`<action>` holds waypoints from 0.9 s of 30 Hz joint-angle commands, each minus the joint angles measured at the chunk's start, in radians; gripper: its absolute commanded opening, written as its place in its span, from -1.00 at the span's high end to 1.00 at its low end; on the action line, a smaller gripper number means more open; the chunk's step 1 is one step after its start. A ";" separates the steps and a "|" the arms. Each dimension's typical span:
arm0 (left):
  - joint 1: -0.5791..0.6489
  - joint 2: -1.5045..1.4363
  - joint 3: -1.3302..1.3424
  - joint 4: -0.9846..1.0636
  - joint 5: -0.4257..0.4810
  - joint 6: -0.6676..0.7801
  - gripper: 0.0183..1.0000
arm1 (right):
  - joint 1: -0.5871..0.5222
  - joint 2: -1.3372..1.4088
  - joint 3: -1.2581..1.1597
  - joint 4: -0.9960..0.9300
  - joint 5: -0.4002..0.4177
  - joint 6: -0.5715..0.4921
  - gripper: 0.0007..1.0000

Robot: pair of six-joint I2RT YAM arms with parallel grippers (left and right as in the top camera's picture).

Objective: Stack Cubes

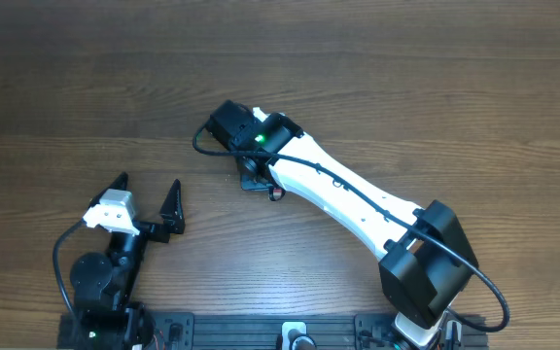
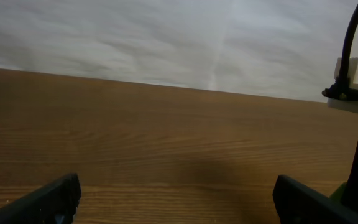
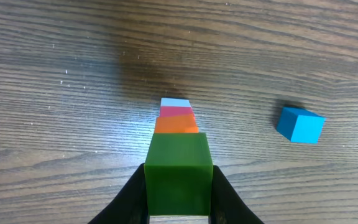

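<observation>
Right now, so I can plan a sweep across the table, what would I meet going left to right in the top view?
left tool, open → right tool, gripping a green cube over the cube stack → the right arm's black joint housing. The cubes are left out of the order because the right tool covers them.

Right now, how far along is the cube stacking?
Done: the orange cube, red cube and pale blue cube already stand stacked. In hand: the right gripper holds the green cube over or on that stack. Remaining: the blue cube lies apart on the table.
</observation>
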 commanded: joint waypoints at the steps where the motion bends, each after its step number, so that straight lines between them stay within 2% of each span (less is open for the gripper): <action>1: -0.003 -0.008 -0.006 0.000 0.002 0.015 -1.00 | -0.007 0.011 0.024 0.003 -0.002 -0.005 0.98; 27: -0.003 -0.008 -0.006 0.000 0.002 0.015 -1.00 | -0.024 0.026 0.010 0.003 -0.033 -0.005 0.98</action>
